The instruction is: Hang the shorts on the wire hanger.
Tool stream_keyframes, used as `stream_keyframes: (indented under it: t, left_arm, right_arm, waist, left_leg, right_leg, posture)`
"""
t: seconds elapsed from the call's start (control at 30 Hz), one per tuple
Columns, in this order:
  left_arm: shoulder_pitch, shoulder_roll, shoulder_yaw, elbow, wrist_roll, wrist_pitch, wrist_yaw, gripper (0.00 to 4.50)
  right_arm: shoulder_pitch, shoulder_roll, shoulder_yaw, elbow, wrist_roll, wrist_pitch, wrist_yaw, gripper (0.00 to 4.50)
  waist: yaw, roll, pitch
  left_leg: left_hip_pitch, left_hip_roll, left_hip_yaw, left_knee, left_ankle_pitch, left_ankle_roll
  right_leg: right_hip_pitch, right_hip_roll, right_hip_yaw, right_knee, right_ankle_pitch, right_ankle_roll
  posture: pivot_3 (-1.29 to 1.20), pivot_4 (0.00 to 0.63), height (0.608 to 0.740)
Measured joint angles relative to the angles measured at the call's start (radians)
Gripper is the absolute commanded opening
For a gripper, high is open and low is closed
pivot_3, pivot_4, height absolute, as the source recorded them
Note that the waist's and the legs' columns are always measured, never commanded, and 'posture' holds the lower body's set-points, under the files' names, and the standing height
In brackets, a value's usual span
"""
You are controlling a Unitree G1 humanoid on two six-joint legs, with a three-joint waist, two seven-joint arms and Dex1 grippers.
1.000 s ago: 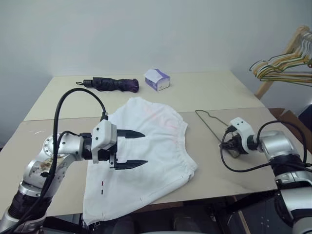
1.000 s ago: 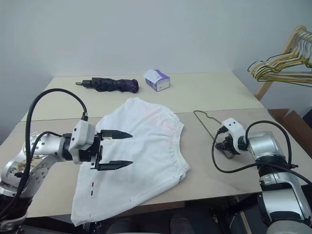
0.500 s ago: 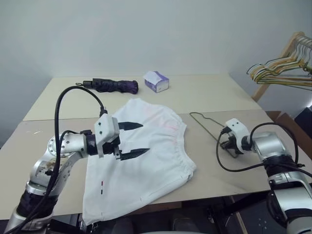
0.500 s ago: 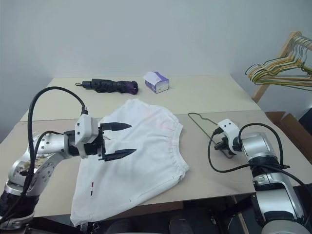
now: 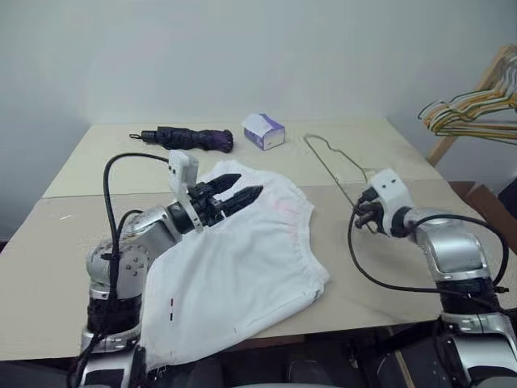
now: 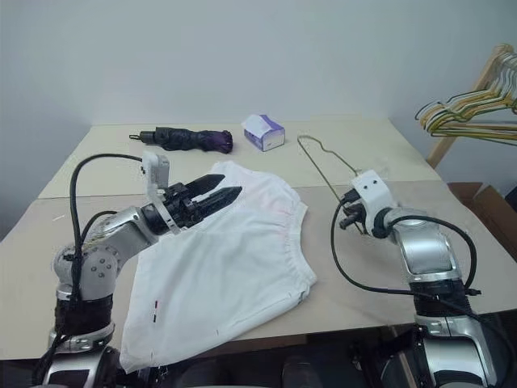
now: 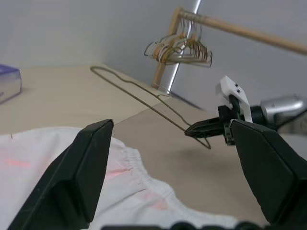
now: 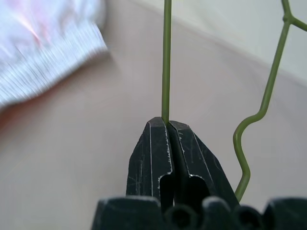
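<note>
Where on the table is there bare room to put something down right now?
Bare tabletop lies left of the shorts, and along the back edge right of the tissue box. It is crowded mid-right: the right gripper holds the wire hanger raised there, while the umbrella fills the back left.

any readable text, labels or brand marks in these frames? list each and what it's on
None readable.
Tissue box: white and purple, any print too small to read.
Shorts: small dark marks near a hem, not legible as text.
Folded umbrella: no lettering to be seen.
</note>
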Motion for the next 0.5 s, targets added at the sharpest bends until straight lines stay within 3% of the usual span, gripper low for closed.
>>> stream_keyframes:
  t: [0.13, 0.27, 0.5]
  left_arm:
    - [-0.057, -0.159, 0.121, 0.103, -0.221, 0.083, 0.171, 4.21]
    - [-0.113, -0.253, 0.191, 0.159, -0.396, 0.096, 0.289, 4.21]
    - [-0.134, -0.283, 0.202, 0.188, -0.471, 0.06, 0.367, 4.21]
  right_arm:
    - [0.07, 0.028, 0.0, -0.162, 0.002, -0.095, -0.024, 0.02]
    - [0.134, 0.068, 0.009, -0.251, 0.001, -0.248, -0.028, 0.02]
    - [0.192, 0.101, 0.073, -0.343, -0.003, -0.382, -0.027, 0.02]
  waist:
    - [0.002, 0.0, 0.0]
    - [-0.007, 0.0, 0.0]
    - [-0.02, 0.0, 0.0]
  left_leg:
    - [-0.002, 0.0, -0.001, 0.001, 0.0, 0.0]
    - [-0.002, -0.001, -0.001, 0.001, 0.0, 0.0]
    - [-0.001, -0.002, 0.0, 0.001, 0.0, 0.0]
  right_leg:
    - [0.0, -0.001, -0.001, -0.001, 0.0, 0.001]
    - [-0.001, -0.001, -0.001, -0.002, 0.0, 0.001]
    - [0.0, 0.001, 0.0, -0.002, 0.001, 0.0]
  posture:
    - [-0.08, 0.0, 0.74]
    - [-0.09, 0.0, 0.74]
    - [-0.1, 0.0, 0.74]
